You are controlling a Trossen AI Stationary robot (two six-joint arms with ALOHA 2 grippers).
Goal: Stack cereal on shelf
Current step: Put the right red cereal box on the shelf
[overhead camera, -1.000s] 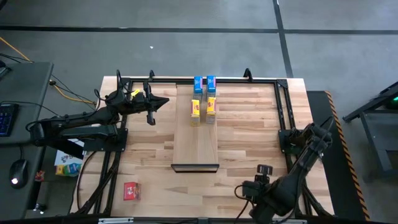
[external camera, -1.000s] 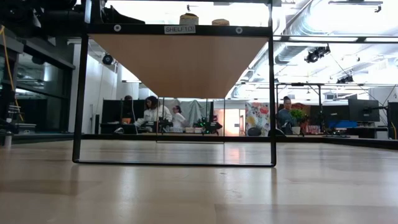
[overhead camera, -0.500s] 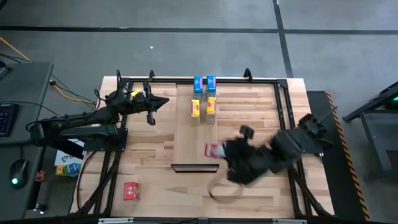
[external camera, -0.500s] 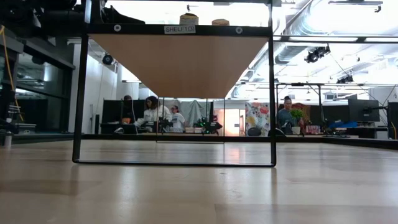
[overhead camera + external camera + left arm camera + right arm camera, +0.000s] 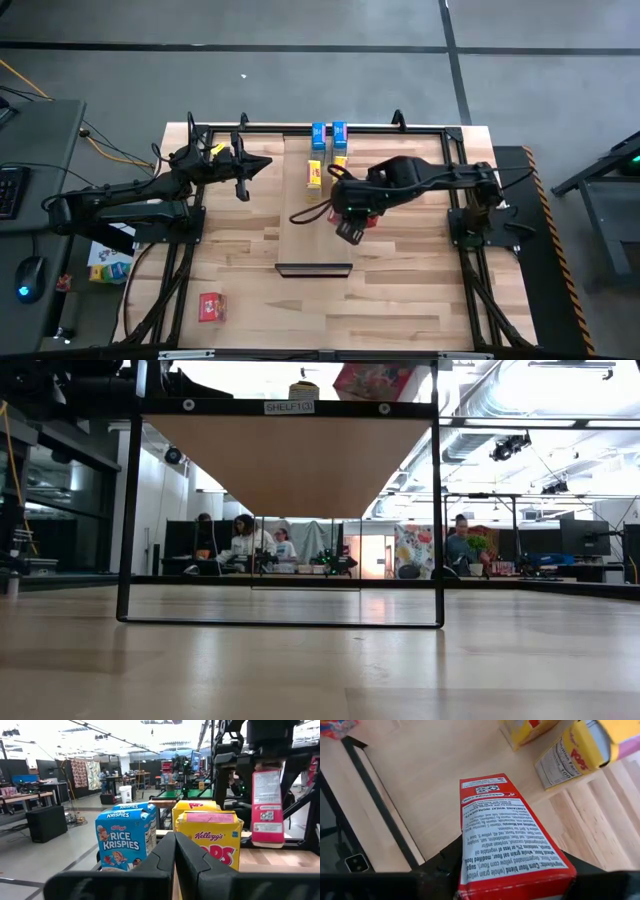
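Observation:
The shelf, a pale plank (image 5: 315, 235), has a dark lip (image 5: 313, 268) at its near end. Two blue cereal boxes (image 5: 328, 134) and two yellow ones (image 5: 314, 175) stand on its far part; they also show in the left wrist view as blue (image 5: 125, 837) and yellow (image 5: 207, 842). My right gripper (image 5: 360, 212) is over the plank, shut on a red box (image 5: 512, 835). A second red box (image 5: 210, 307) lies on the tabletop at the near left. My left gripper (image 5: 262, 165) is shut and empty, left of the plank. My right gripper pinches the red box at its upper end (image 5: 267, 767), one finger on each side of the narrow printed panel (image 5: 520, 870). The fingers come from above, pointing down. The box hangs upright below them; whether its lower end (image 5: 267, 844) touches the plank, I cannot tell.
A black metal frame (image 5: 455, 170) runs around the work area and stands in the low view (image 5: 437, 510). The plank's near half (image 5: 312, 250) is bare. People sit at desks in the room behind (image 5: 245, 540).
My right gripper has swung from the table's near right corner toward the far and left, carrying the red box over the plank beside the yellow boxes. The box now shows upright above the shelf's edge in the low view.

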